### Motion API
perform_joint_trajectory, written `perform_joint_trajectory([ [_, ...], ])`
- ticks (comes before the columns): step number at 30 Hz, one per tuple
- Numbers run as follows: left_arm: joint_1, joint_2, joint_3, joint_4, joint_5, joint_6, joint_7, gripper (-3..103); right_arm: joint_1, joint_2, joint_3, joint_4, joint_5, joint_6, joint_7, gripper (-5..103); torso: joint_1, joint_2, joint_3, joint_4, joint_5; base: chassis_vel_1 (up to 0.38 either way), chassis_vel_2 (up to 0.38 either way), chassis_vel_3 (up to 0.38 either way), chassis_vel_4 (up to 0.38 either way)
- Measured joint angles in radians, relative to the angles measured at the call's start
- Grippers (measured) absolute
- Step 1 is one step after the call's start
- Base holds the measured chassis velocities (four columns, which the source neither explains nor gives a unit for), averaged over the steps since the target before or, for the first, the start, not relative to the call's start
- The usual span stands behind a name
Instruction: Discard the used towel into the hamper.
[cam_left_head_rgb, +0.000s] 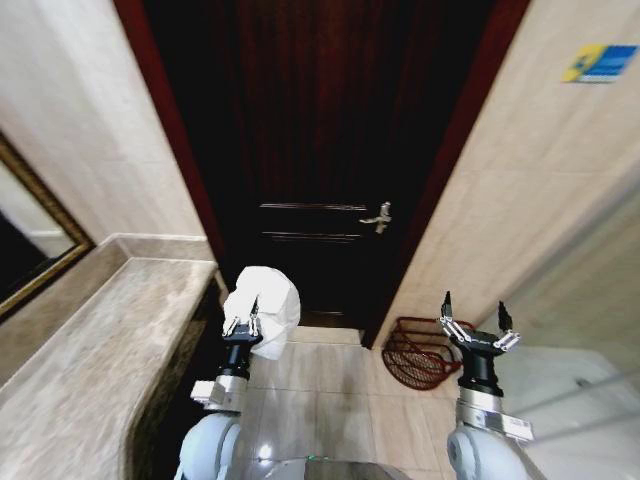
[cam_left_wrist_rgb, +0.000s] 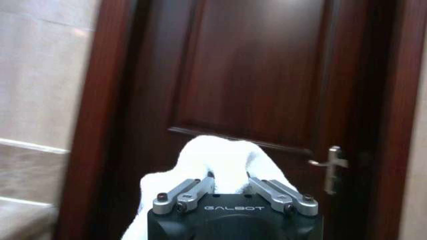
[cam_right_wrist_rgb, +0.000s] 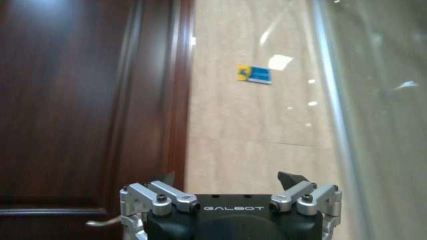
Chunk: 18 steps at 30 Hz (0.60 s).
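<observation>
The left gripper (cam_left_head_rgb: 241, 327) pinches a white towel (cam_left_head_rgb: 266, 305) at lower centre-left. The right gripper (cam_left_head_rgb: 476, 322), fingers spread, hangs lower right, just beside the hamper (cam_left_head_rgb: 412, 352) by the door (cam_left_head_rgb: 320, 150).

The floor (cam_left_head_rgb: 330, 385) is made of big, shiny, light tiles. It runs up to a dark door (cam_left_head_rgb: 310, 150) at the back and to pale tiled walls at the sides.

The hamper (cam_left_head_rgb: 415, 352) sits on the floor in the corner, on the right of the door. It is dark red and full of holes, and it stands upright so you can see into its open top. It is right beside the wall and the door frame.

A stone tabletop (cam_left_head_rgb: 90, 370) runs along the left wall. It is light brown with cloudy marks, and its front edge is rounded. It stands above the floor.
</observation>
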Motion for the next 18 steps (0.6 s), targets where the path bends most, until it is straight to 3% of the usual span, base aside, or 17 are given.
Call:
perform_joint_trajectory([
  [18, -0.002, 0.005, 0.008, 0.003, -0.002, 0.002, 0.001, 9, -0.010, 0.000, -0.003, 0.009, -0.009, 0.002, 0.000, 100, 0.000, 0.000, 0.000, 0.0000, 0.0000, -0.127, -0.126, -0.119, -0.124],
])
